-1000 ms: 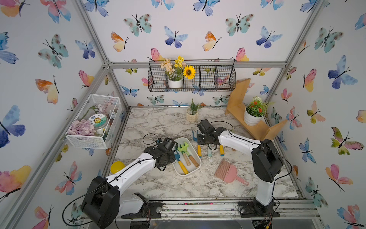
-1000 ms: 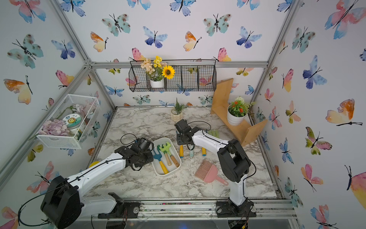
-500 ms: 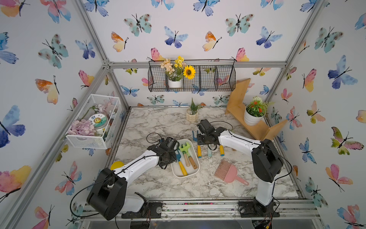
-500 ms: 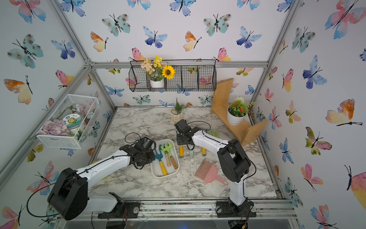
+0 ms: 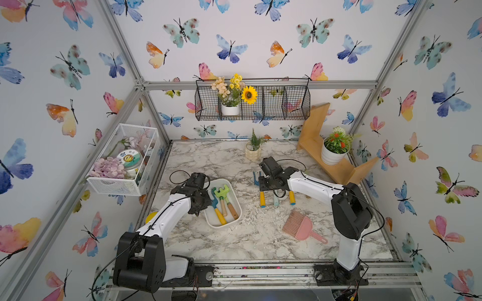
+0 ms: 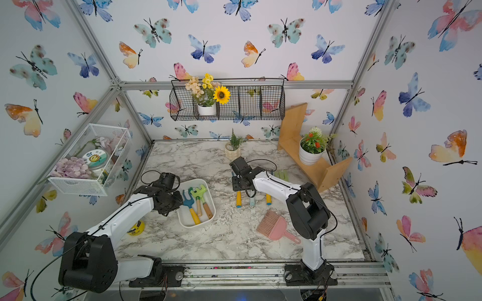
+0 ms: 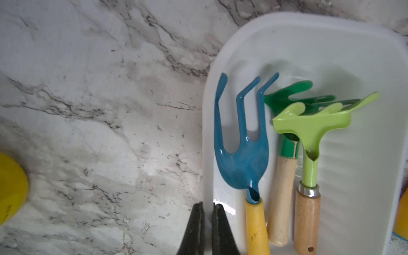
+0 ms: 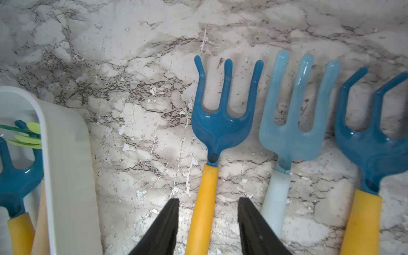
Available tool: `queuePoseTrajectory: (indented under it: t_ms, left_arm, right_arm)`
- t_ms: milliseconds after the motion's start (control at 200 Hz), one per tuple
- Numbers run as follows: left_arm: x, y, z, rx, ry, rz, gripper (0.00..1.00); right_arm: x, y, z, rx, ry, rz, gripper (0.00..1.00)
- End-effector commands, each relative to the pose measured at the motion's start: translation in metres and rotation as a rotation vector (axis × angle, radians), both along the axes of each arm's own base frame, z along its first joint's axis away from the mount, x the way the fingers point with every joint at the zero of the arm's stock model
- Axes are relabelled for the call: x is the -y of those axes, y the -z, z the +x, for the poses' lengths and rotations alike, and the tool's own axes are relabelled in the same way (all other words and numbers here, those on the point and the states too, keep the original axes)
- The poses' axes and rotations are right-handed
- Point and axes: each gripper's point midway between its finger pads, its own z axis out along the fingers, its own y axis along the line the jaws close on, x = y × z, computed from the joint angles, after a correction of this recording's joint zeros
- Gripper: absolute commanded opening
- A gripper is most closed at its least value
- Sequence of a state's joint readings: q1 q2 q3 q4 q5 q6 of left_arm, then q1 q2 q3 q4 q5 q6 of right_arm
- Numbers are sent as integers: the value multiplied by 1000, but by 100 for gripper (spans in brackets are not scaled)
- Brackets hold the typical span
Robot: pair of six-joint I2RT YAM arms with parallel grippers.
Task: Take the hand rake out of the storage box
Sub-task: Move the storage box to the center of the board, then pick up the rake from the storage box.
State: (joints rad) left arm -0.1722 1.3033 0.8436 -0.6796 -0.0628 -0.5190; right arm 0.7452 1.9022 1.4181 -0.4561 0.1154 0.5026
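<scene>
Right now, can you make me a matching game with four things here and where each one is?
Things
1. sunflower
2. pink brush
3. lime-green rake
4. pale blue fork

Places
A. inside the white storage box
B. on the table between two dark blue forks
C. in the black wire basket on the back wall
D. on the table, lying apart from the other tools

Pairs: 1-C, 2-D, 3-A, 4-B
</scene>
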Motion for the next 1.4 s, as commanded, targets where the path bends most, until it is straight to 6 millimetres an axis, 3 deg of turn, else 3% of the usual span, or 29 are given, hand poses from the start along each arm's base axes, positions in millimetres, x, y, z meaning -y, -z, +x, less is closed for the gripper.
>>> queuePoseTrajectory:
  t_ms: [0, 135, 431, 671, 821, 936, 1111, 1392]
  left_arm:
    - [-15, 3, -14, -32, 9, -51, 0]
    - [-34, 14, -19, -43, -71, -138, 0]
    - [-46, 16, -15, -71, -102, -150, 0]
    - [-48, -9, -12, -29, -122, -139, 28]
    - [-32, -20, -11, -34, -128, -174, 37]
    - [-21, -29, -10, -16, -140, -162, 38]
    - [18, -40, 2, 27, -96, -151, 40]
    - [52, -15, 28, 13, -105, -212, 40]
  right_arm:
    - [-1, 6, -3, -15, -24, -3, 49]
    - [-7, 4, -2, -12, -38, 20, 50]
    - [-10, 1, -2, -6, -50, 29, 50]
    - [-7, 1, -5, -4, -48, 33, 50]
    - [-8, 2, -3, -3, -41, 39, 50]
    - [-9, 0, -2, 1, -42, 38, 50]
    - [-3, 0, -3, 5, -37, 18, 50]
    - [0, -6, -5, 14, -32, 19, 50]
